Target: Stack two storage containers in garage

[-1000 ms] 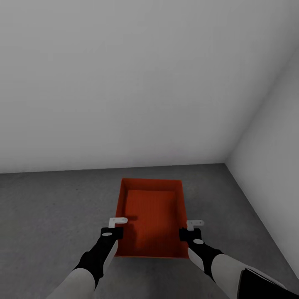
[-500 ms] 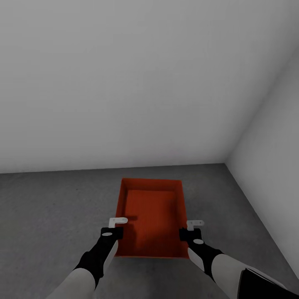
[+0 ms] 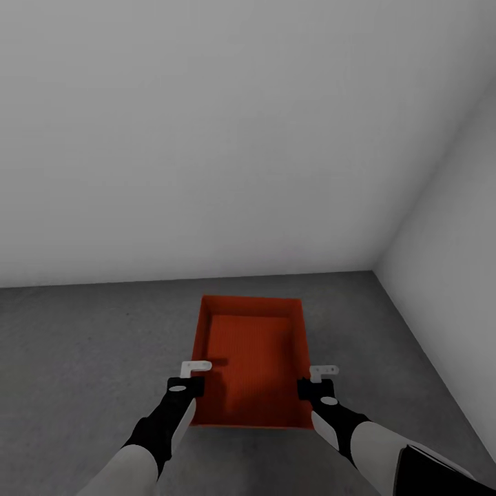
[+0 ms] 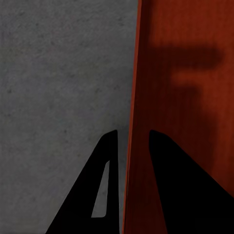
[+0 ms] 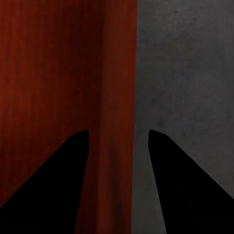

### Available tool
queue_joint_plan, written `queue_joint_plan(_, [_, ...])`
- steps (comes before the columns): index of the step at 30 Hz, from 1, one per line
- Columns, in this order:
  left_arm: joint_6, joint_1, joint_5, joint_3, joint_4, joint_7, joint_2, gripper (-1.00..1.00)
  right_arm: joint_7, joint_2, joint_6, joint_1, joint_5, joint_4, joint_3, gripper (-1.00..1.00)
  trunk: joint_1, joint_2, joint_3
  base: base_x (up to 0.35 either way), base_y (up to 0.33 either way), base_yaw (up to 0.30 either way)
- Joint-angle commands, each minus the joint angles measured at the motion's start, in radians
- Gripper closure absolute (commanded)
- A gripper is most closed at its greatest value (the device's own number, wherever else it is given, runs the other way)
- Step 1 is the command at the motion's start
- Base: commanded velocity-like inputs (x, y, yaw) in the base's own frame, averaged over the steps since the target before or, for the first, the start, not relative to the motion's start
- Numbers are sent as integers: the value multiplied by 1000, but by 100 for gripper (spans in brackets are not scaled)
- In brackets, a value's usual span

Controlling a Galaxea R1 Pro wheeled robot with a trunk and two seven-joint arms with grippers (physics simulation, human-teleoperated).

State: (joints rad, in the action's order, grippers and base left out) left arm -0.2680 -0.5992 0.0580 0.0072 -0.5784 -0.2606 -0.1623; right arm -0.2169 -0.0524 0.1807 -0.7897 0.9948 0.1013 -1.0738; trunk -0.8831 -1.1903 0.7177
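One orange-red storage container [image 3: 251, 358] sits on the dark grey garage floor [image 3: 89, 344], close to the corner of two white walls. My left gripper [image 3: 195, 368] straddles its left wall, with the fingers [image 4: 109, 161] standing narrowly on either side of the wall [image 4: 139, 146], shut on it. On the opposite side my right gripper [image 3: 324, 372] straddles the right wall [image 5: 119, 146]. Its fingers [image 5: 73, 165] stand wider, with grey floor showing between the outer finger and the wall, so it is open.
A white wall [image 3: 207, 138] rises just behind the container, and a second white wall [image 3: 455, 227] closes the right side. Bare concrete floor stretches to the left and in front of the container.
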Motion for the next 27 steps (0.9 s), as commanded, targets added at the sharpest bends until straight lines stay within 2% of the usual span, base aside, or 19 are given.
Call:
queue_joint_plan(1, [-10,-1,20,7,-3,-6,4,100,-2,5,3,0,5,-14,8,100,-4,-8,4,0,0,0])
queue_joint_plan(7, [-10,-1,20,7,-3,-6,3,100,-2,4,3,0,5,-14,8,100,-27,-50,23,0,0,0])
queue_joint_plan(20, [-10,-1,20,7,-3,-6,3,100,-2,5,3,-1,5,-14,8,100,-27,-50,23,0,0,0])
queue_joint_plan(27, [-10,-1,20,7,-3,-6,3,100,-2,5,3,0,5,-14,8,100,-54,-99,45,0,0,0])
